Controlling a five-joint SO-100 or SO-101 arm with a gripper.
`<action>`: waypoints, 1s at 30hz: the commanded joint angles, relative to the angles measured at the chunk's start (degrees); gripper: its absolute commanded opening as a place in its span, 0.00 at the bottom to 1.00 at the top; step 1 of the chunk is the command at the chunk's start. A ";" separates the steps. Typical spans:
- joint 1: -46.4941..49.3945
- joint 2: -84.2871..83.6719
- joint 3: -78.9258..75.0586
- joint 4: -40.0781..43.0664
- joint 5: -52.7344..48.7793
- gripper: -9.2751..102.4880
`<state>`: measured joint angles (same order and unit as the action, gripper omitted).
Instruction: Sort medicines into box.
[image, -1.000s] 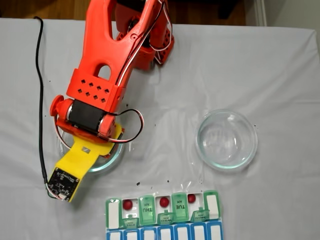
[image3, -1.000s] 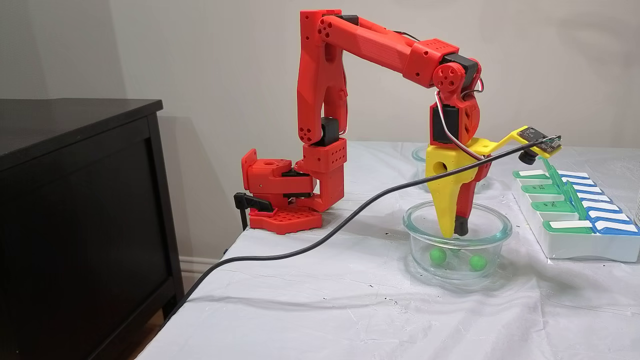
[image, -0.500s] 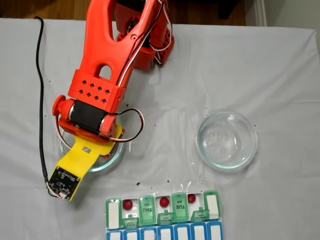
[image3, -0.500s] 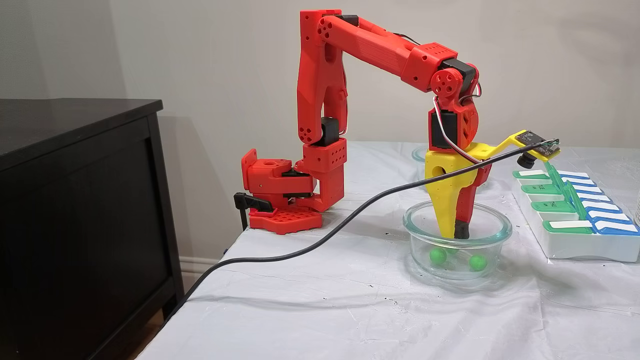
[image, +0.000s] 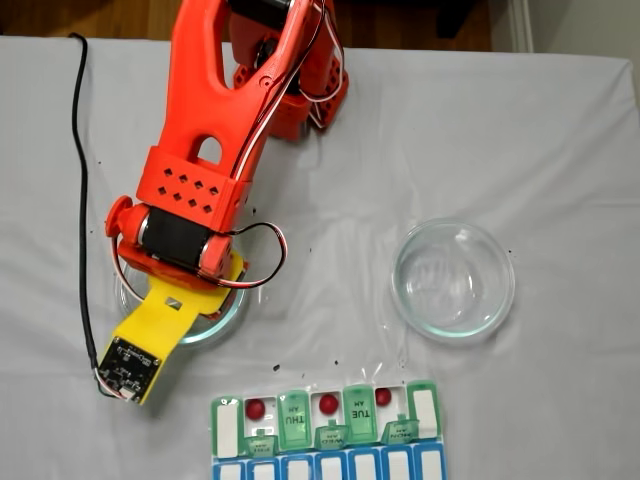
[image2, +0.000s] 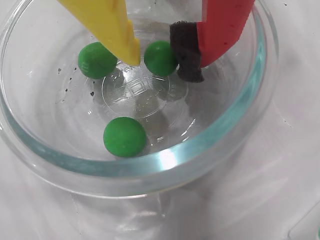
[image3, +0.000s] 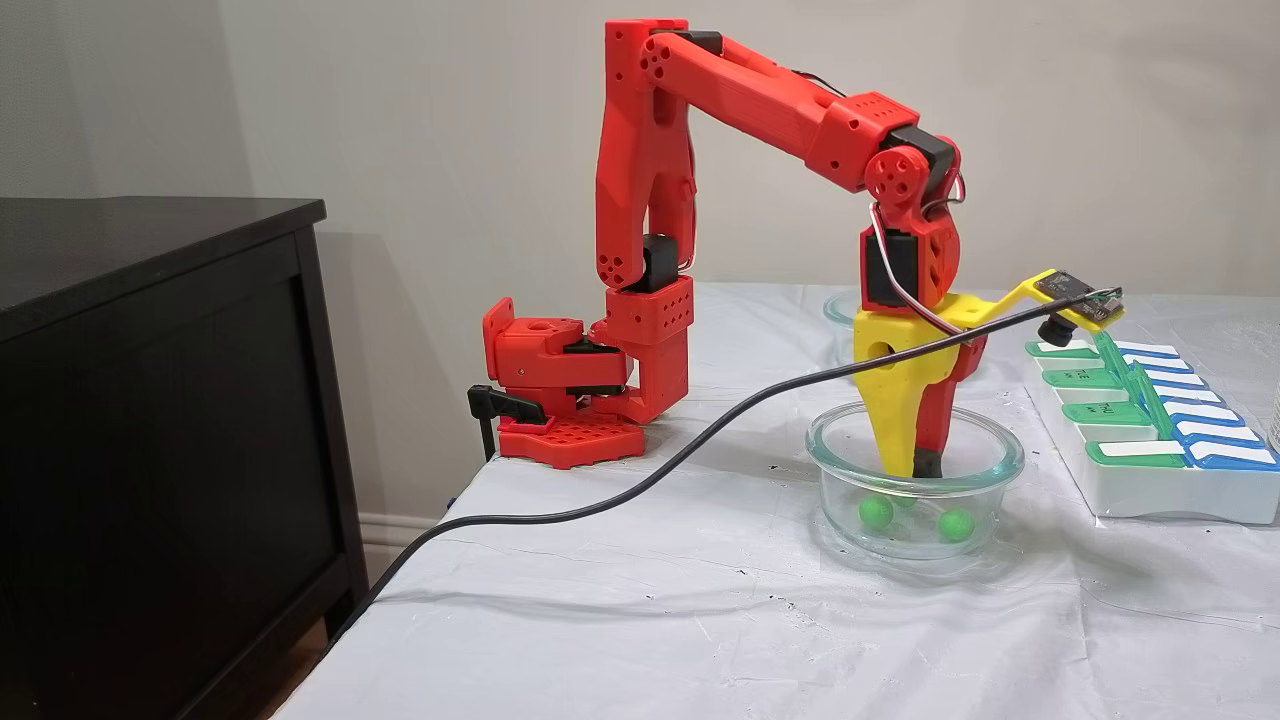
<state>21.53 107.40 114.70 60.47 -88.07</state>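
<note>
While three bright green round pills (image2: 124, 136) lie in the clear round glass dish (image2: 210, 145), the hand (image2: 160, 61) straddles one, fingers spread; three dark red pills (image: 328, 403) sit in the green-lidded organizer box (image: 225, 425).

Reaches from base at centre left of a fixed view, elbow high, wrist bent straight down; gripper (image3: 912, 468) lower right, yellow and red fingers slightly parted.
</note>
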 joint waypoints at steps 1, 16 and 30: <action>0.18 0.70 -1.14 -0.44 -0.44 0.21; -0.35 0.18 1.32 -2.37 0.26 0.21; -0.53 1.49 3.43 -4.39 0.44 0.19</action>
<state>21.53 106.79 118.30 56.60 -87.71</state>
